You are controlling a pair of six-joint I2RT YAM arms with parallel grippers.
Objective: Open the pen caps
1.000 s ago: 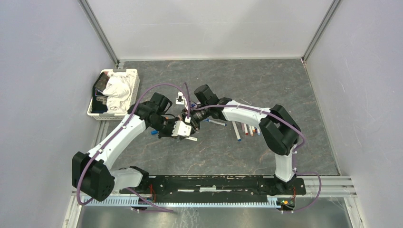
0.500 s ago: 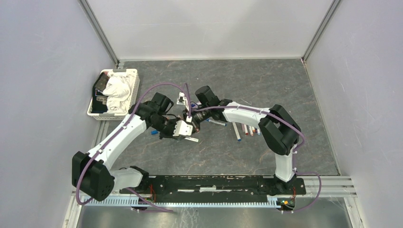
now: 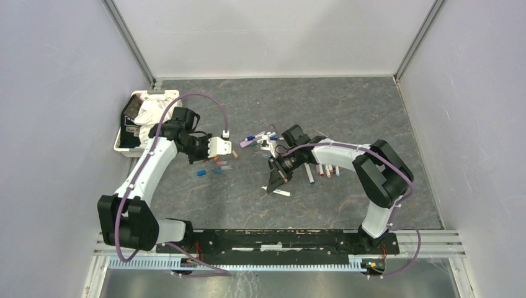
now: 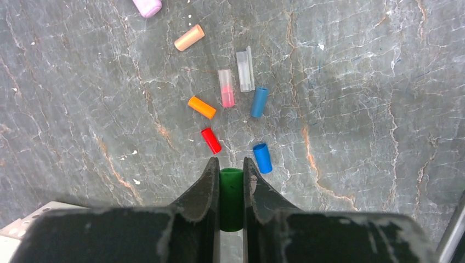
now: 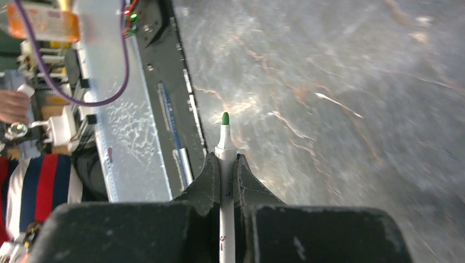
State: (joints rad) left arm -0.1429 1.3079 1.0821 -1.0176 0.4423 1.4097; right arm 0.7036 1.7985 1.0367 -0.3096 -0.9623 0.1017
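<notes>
Pinching a green cap (image 4: 231, 192) over loose caps (image 4: 202, 107) toward the table's (image 4: 356, 109) left edge, the left gripper (image 4: 231, 164) should release low so it cannot roll, while the right gripper (image 5: 225, 159) clamps the uncapped pen (image 5: 225, 131).

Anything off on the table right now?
Nothing damaged or spilled. Loose caps lie scattered on the table by the left pincer, which grips a green cap; the right pincer holds an uncapped green-tipped pen. Fits the task.
</notes>
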